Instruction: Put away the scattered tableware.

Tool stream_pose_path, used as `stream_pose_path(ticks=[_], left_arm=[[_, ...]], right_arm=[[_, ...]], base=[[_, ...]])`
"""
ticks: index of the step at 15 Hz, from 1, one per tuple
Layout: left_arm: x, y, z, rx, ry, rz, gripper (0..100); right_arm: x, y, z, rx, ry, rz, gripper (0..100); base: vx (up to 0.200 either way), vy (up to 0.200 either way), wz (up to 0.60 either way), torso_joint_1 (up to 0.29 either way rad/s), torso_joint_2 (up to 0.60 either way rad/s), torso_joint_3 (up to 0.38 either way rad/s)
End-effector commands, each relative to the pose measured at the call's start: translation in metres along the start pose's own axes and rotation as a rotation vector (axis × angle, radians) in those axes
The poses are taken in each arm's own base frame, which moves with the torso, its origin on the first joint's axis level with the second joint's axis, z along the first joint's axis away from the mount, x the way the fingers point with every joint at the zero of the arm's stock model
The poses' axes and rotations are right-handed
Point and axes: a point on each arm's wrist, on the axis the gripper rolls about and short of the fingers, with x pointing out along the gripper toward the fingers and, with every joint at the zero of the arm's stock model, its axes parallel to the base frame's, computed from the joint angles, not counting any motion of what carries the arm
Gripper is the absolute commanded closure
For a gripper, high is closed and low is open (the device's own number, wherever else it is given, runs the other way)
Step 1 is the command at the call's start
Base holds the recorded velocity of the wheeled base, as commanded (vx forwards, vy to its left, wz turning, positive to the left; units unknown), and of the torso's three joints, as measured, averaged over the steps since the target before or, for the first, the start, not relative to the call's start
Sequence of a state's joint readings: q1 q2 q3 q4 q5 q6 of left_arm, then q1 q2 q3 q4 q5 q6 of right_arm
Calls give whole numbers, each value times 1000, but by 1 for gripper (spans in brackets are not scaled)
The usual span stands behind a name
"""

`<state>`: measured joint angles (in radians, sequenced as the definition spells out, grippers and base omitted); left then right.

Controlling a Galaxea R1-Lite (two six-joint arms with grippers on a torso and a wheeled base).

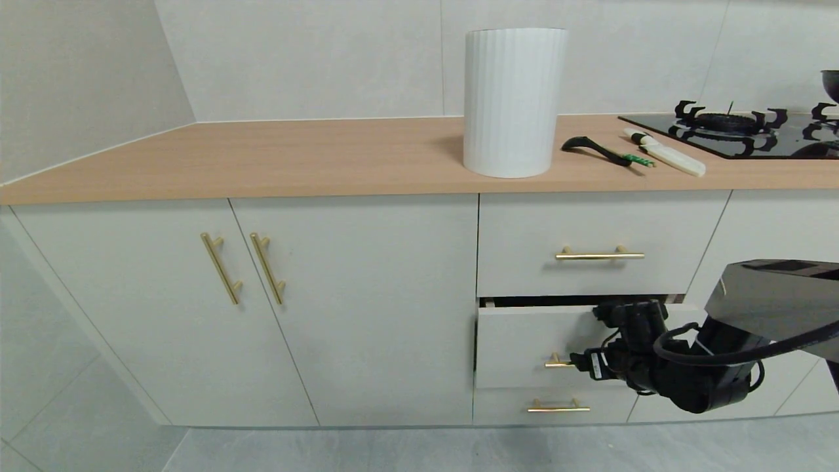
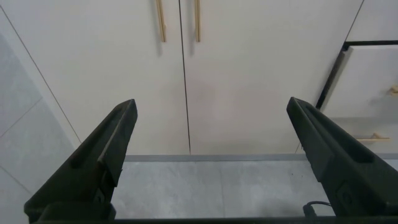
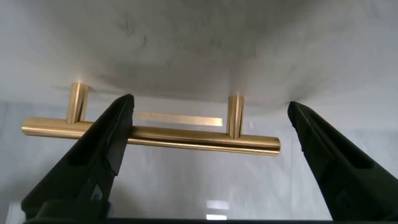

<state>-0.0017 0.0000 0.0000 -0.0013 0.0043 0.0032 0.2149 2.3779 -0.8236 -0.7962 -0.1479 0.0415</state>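
Right claw is down at the middle drawer. Its jaws are spread wide, with the drawer's gold handle running across the gap. It's not clamped on the handle, and I can't tell if either finger touches the bar. That drawer sits slightly ajar, with a dark gap along its top edge. The top drawer and bottom drawer are flush shut. Left claw hangs low in front of the double cabinet doors, wide open with nothing in it, floor below. The tableware is all up on the counter, well above the right claw. There's a black ladle, a green-striped piece just beside its handle end, and a white-handled utensil next to that. All lie flat between the tall white ribbed canister and the hob.
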Motion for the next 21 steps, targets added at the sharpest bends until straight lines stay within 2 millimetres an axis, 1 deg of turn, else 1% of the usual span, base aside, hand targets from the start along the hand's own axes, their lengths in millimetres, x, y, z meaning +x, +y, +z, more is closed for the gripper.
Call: stream_pose_path(ticks=[1,4,5,6,8,10,12,14,20,21], left_arm=[[0,0,0,0,0,1,0],[0,0,0,0,0,1,0],[0,0,0,0,0,1,0],[0,0,0,0,0,1,0],[0,0,0,0,0,1,0],[0,0,0,0,0,1,0],[0,0,0,0,0,1,0],[0,0,0,0,0,1,0],[0,0,0,0,0,1,0],[0,0,0,0,0,1,0]], right_arm=[[-49,1,29,-9,-33,20,0],[-124,12,54,-50,-33,71,0],[-145,14,59,-57,-47,89,0],[-162,15,63,-64,-68,102,0],[-179,17,68,-68,-110,118,0],[-180,18,71,-63,-128,118,0],[-174,20,73,-55,-152,120,0],[-159,23,74,-45,-191,114,0],[-103,31,60,-33,-201,44,0],[-94,30,60,-23,-221,25,0]], base=[[0,0,0,0,0,0],[0,0,0,0,0,0],[0,0,0,0,0,0],[0,0,0,0,0,0],[0,0,0,0,0,0],[0,0,0,0,0,0],[0,0,0,0,0,0],[0,0,0,0,0,0],[0,0,0,0,0,0],[0,0,0,0,0,0]])
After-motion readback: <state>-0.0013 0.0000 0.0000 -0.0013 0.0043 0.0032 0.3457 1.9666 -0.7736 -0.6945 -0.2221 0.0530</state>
